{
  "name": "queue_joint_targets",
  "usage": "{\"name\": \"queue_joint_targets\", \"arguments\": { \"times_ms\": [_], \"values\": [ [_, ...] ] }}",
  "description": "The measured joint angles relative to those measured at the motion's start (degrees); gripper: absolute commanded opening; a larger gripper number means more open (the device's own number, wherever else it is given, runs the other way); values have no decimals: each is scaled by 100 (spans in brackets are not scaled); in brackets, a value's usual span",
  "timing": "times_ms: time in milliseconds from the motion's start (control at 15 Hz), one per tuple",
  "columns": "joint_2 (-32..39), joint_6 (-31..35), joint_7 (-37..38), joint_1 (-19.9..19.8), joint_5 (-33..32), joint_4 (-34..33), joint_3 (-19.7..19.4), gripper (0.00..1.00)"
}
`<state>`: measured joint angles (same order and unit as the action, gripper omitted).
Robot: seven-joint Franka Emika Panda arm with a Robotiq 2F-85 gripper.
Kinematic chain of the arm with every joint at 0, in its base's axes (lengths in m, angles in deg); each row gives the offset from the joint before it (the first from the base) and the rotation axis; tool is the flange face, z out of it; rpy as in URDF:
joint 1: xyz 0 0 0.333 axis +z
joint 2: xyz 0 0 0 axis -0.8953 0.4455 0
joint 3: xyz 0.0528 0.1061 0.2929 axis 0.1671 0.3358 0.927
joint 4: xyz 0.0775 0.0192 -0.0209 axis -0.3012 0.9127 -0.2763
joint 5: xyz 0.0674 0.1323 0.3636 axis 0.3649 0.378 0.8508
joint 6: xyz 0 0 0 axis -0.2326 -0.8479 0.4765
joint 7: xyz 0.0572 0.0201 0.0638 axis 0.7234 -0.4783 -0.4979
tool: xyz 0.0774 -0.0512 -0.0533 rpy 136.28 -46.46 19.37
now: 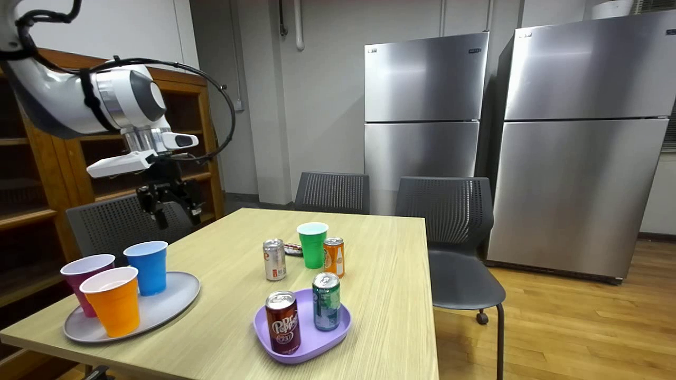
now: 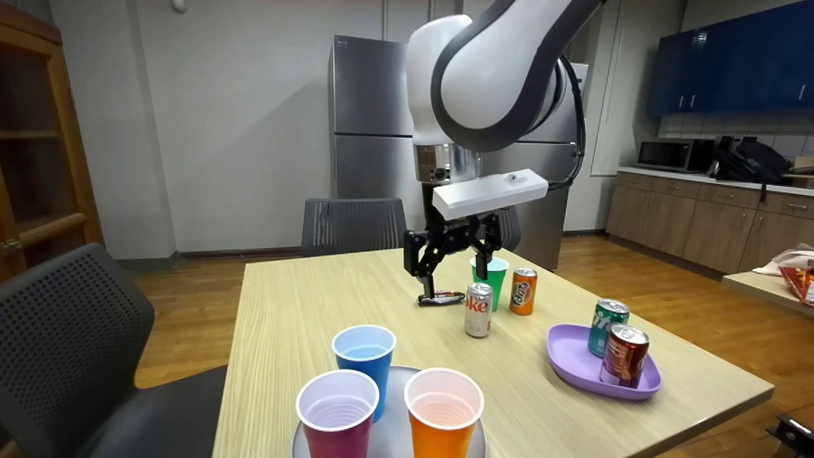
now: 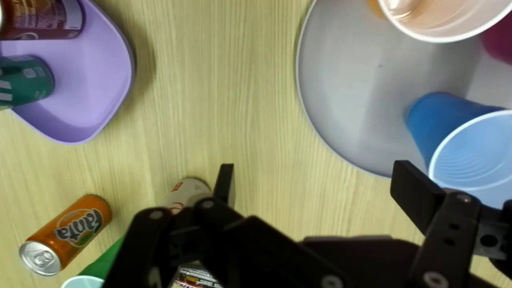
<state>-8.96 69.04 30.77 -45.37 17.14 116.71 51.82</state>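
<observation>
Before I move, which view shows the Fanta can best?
The wrist view: the Fanta can appears whole and largest there, logo readable and nothing in front. Both exterior views show it upright beside the green cup, but smaller.

Surface of the tabletop (image 1: 227,264): pale wood grain, smooth, with a low satin sheen. On the tabletop, the purple tray (image 3: 96,76) and the grey plate (image 3: 352,80) show smooth, matt surfaces resembling plastic. The orange can (image 3: 67,235) and the silver can (image 1: 274,260), also on the tabletop, are glossy printed metal with bare, shiny lids. The blue cup (image 1: 149,270) and the orange cup (image 1: 113,306) there have smooth plastic-looking walls, ringed inside with fine ribs. Above the tabletop, the hand (image 2: 456,282) is dull black and the arm (image 2: 502,83) smooth, lightly glossy white. Beyond the tabletop: satin metal fridges (image 1: 575,179), matt plastic chairs (image 1: 448,216) with perforated backs, and a glossy wooden floor (image 1: 560,322).
</observation>
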Motion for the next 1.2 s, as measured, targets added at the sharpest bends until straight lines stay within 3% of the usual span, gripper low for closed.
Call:
{"name": "queue_joint_targets", "arguments": {
  "times_ms": [600, 1200],
  "values": [
    [899, -477, 7, -392, 8, -1050, -554, 100],
    [2060, -668, -382, -855, 756, -2381, -696, 100]
  ]
}}
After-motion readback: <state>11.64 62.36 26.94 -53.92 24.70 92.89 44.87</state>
